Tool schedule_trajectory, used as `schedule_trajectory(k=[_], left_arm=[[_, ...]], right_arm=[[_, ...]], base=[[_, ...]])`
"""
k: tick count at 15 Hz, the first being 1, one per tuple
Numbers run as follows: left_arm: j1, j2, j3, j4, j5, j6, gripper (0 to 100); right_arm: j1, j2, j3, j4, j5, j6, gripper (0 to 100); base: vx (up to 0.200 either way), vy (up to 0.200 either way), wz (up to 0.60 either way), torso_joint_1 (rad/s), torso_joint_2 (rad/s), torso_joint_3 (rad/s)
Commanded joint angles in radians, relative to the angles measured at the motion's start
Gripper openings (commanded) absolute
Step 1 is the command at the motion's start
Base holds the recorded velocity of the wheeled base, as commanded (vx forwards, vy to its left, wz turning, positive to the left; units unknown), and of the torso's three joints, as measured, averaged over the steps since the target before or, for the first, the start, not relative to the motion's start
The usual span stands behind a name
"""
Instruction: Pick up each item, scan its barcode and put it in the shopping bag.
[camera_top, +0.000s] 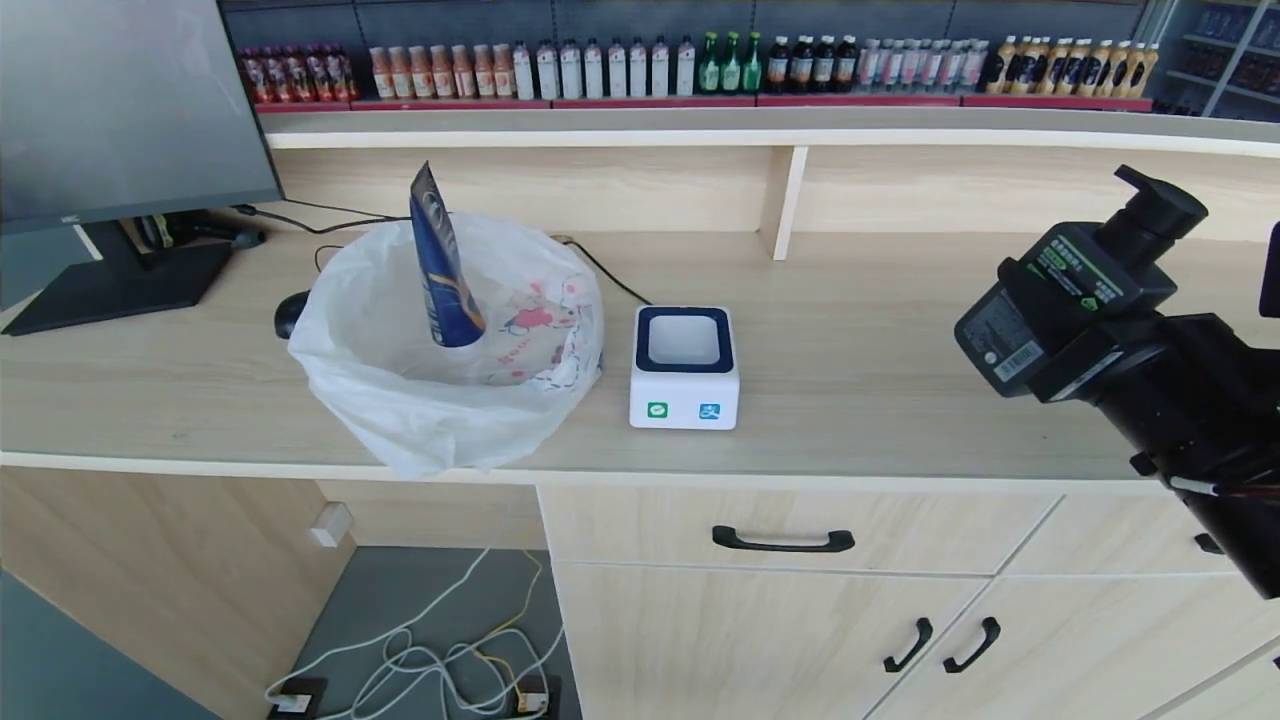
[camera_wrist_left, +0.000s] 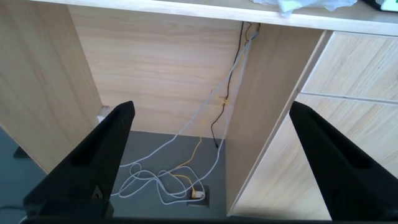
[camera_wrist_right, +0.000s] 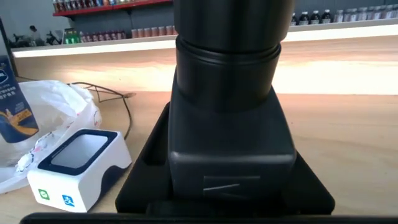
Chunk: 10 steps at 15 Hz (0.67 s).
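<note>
Counter (camera_top: 850, 330) carries everything. Monitor (camera_top: 120, 100) sits far to the scanner's left, at the back. Shopping bag (camera_top: 440, 400), white plastic with its mouth open, stands just left of the scanner (camera_top: 685, 365) and is not quite touching it. Black pump bottle (camera_top: 1080, 290) is in the air well to the scanner's right and above it, tilted, with the barcode label facing down towards the front. Right gripper (camera_top: 1085, 355) is clamped around the bottle's body. Left gripper (camera_wrist_left: 211, 155) hangs lower than the scanner, in front of the open bay under the counter, fingers spread wide and holding nothing. Blue pouch (camera_top: 443, 270) stands upright in the bag, left of the scanner. Mouse (camera_top: 290, 312) lies beyond the bag, away from the scanner.

Progress: pouch bagged, so one item looks done. The bottle is picked up but not over the scanner window yet. Scan and bagging are left.
</note>
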<state>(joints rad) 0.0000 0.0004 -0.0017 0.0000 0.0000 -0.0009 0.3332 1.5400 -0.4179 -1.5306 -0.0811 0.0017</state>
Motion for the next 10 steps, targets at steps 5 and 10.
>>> schedule_trajectory(k=[5,10], left_arm=[[0.0,0.0,0.0,0.0,0.0,-0.001,100],[0.0,0.0,0.0,0.0,0.0,0.001,100]], right_arm=[[0.001,0.012,-0.025,0.006,0.001,0.0,0],[0.009,0.015,-0.078,0.04,0.034,-0.062,0]], base=[[0.0,0.2,0.0,0.004,0.0,0.005],[0.0,0.04,0.0,0.0,0.0,0.0]])
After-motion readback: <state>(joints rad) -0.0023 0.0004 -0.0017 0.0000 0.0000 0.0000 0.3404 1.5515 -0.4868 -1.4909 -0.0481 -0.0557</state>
